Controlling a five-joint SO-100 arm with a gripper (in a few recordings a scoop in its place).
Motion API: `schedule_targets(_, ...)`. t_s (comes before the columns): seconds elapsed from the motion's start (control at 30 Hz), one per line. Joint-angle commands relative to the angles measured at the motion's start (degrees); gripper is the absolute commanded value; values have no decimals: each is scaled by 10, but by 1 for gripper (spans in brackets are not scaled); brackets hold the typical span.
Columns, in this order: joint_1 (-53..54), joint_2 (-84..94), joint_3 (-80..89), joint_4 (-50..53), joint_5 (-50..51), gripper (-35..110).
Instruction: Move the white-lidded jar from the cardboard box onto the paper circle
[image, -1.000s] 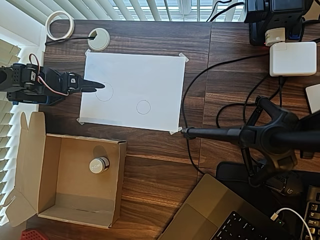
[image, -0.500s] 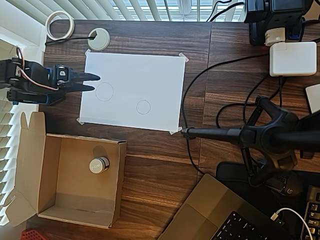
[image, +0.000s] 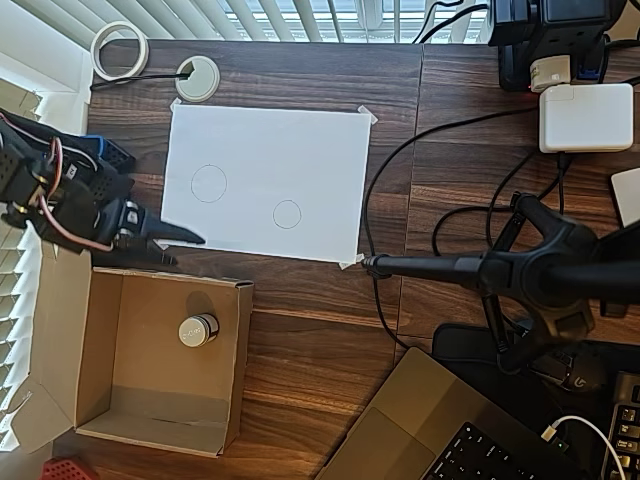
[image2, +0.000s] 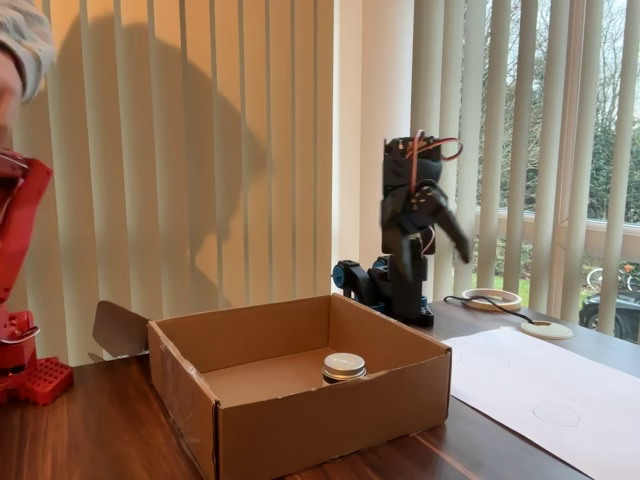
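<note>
Pincer (image: 182, 247), its fingers wide open and empty, is seen at left-centre of the overhead view, above the cardboard box (image: 236, 370) holding the white-lidded jar (image: 198, 329).

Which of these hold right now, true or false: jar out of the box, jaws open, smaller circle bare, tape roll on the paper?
1. The white-lidded jar is out of the cardboard box. False: it stands on the box floor.
2. The gripper has its jaws open and holds nothing. True.
3. The paper circle has nothing on it. True.
4. The tape roll lies on the paper sheet. False: it lies on the bare table, off the sheet's corner.
</note>
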Motion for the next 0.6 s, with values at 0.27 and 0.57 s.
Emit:
schedule_targets(0.27,152,-256,-236,-48,-202,37)
schedule_targets(0.57,143,-378,-269,-91,-267,39)
